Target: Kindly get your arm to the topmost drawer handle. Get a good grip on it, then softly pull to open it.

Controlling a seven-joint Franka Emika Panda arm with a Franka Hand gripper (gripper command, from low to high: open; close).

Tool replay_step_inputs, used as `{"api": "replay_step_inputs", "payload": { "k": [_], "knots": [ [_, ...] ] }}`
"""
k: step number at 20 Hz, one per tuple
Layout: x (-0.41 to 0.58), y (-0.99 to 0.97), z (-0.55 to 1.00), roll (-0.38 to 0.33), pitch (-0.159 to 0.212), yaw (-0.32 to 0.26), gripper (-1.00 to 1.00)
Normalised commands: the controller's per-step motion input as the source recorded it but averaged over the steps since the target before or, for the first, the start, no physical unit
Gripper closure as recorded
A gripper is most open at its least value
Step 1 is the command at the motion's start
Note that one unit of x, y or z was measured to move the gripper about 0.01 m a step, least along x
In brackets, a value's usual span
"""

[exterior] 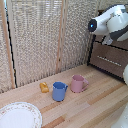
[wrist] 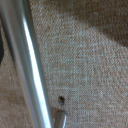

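Woven screen wall behind a wooden tabletop (exterior: 95,102), white arm (exterior: 111,22) up at the exterior view's right above the drawer handle (exterior: 108,59) on its dark front, pink mug (exterior: 77,83), blue mug (exterior: 59,91), small orange thing (exterior: 44,87) and white plate (exterior: 19,116) left of it, jaws out of sight so can't tell, wrist view just shows a silver bar (wrist: 27,65) over woven fabric.

- My exterior view is evenly lit, soft and low in detail; the arm (exterior: 112,22) shows white glare on its shells.
- My wrist view is fairly clear; a silver bar (wrist: 27,65) shines, with shadow darkening one corner.
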Motion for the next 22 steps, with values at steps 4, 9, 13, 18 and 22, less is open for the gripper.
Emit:
{"api": "replay_step_inputs", "payload": {
  "k": [4, 9, 13, 18, 22],
  "knots": [
    [-0.373, -0.29, 0.0, 0.0, -0.003, 0.021, 1.0],
    [-0.326, -0.41, -0.06, 0.02, 0.0, 0.055, 1.0],
    [-0.084, -0.26, -0.07, 0.0, 0.0, 0.05, 1.0],
    [0.0, 0.09, -0.08, 0.007, -0.011, 0.013, 1.0],
    [0.031, 0.75, -0.28, 0.046, 0.0, 0.003, 1.0]
  ]
}}
